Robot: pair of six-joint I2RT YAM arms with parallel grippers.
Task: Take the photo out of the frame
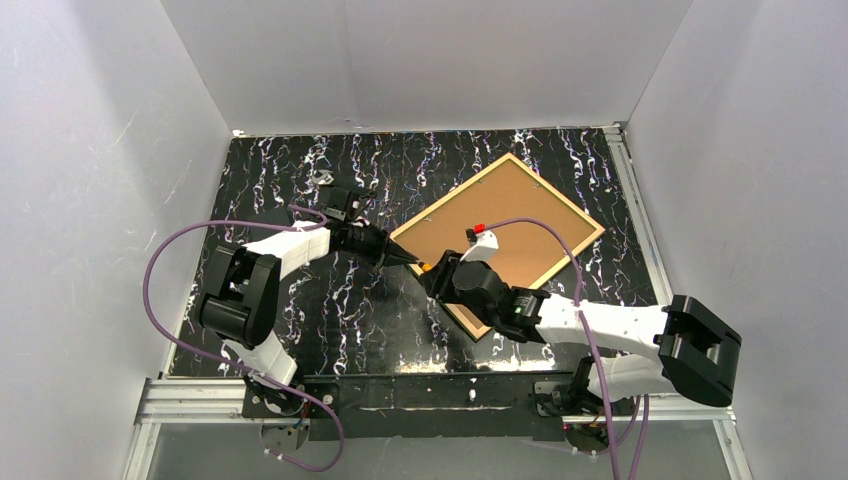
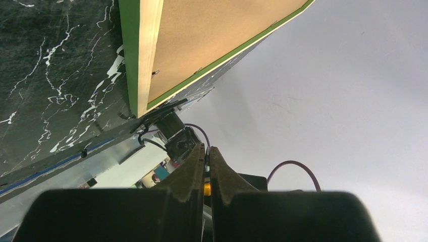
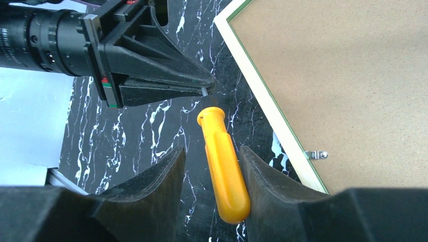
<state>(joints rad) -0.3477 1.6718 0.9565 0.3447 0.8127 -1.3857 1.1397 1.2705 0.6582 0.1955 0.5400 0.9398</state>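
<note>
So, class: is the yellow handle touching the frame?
Apart. The right wrist view shows a strip of black table between the yellow handle and the pale edge of the frame.

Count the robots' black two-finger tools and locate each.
2. The left arm's black tool, shut, meets the top end of a yellow plastic handle; the right arm's black tool straddles that handle, beside the face-down green-edged wooden picture frame. None seems hidden.

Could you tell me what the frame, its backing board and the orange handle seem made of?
Seemingly, the frame is pale bare wood on its back with green-painted sides; the backing board is matte brown fibreboard, by its even speckle; the orange handle is smooth, glossy plastic.
</note>
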